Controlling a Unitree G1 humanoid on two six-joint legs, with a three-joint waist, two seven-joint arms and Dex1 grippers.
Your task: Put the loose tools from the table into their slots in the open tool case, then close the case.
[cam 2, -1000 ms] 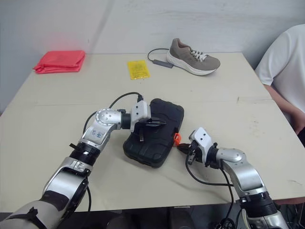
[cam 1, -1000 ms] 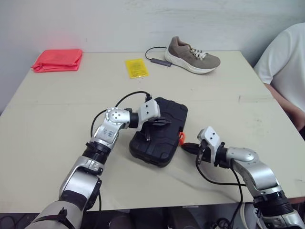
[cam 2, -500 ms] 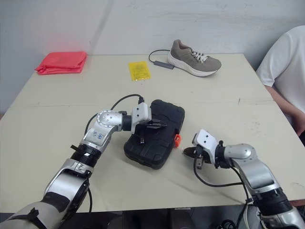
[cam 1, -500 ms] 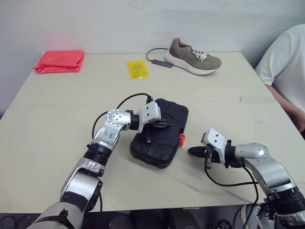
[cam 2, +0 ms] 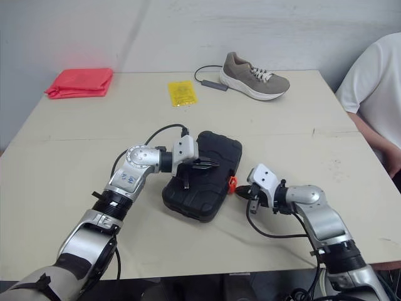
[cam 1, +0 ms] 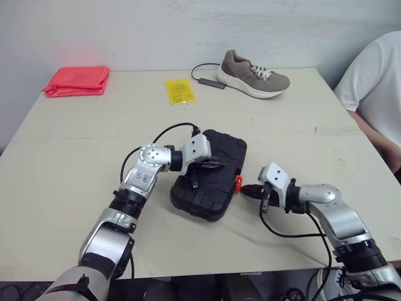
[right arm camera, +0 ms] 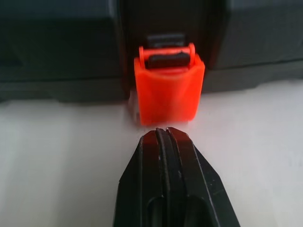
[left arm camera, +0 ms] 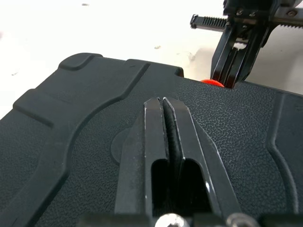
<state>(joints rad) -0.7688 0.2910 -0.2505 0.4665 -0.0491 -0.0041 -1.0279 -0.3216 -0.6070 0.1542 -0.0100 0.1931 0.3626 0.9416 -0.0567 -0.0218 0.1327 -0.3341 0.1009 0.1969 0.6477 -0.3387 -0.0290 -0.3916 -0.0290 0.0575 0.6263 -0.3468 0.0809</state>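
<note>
Lying over the closed black plastic tool case [cam 1: 207,194], left gripper [left arm camera: 163,100] clenched empty. The right gripper [right arm camera: 162,131] beside it, also clenched empty; tips near orange latch [right arm camera: 168,90]

There is one table [cam 1: 75,144]. On it is one black tool case [cam 1: 210,188] with one orange latch [cam 1: 238,182]. There is one brown shoe [cam 1: 252,73], one yellow packet [cam 1: 179,91], one red folded cloth [cam 1: 75,79] and one black cable [cam 1: 202,64]. There are two robot tools: the left tool [cam 1: 219,163] and the right tool [cam 1: 245,189]. There is one person [cam 1: 376,94] in a white shirt.
</note>
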